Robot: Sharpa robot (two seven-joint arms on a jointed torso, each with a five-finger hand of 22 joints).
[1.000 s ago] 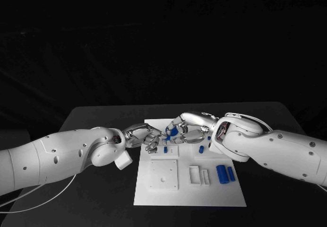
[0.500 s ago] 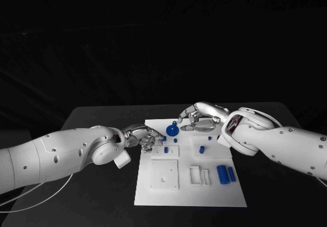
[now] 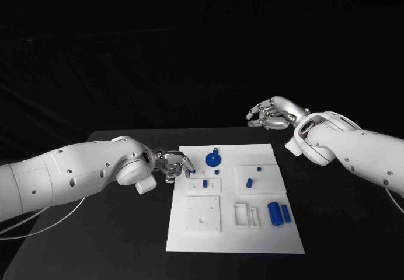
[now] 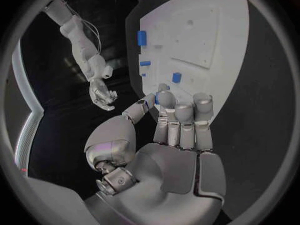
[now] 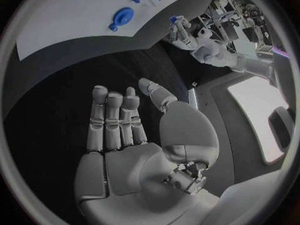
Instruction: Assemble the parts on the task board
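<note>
The white task board [image 3: 202, 233] lies in the middle of the black table. A blue round part [image 3: 213, 158] with a small knob sits on its far portion, free of both hands; it is also in the right wrist view [image 5: 123, 19]. Small blue pegs [image 3: 205, 184] [image 3: 248, 183] stand in the board's plates, and two blue cylinders [image 3: 274, 213] lie at its right side. My left hand [image 3: 174, 165] [image 4: 178, 130] hovers at the board's far left edge, fingers curled, holding nothing. My right hand [image 3: 274, 114] [image 5: 125, 130] is raised beyond the table's far right, fingers loosely curled and empty.
Square white plates [image 3: 202, 214] and a slotted holder [image 3: 247, 216] sit on the board's near half. A white cable [image 3: 51, 230] trails under my left arm. The black table [image 3: 118, 233] extends to both sides of the board.
My right hand has let go of the blue round part, leaving it on the board, and moved away to the far right. My left hand drew slightly left.
</note>
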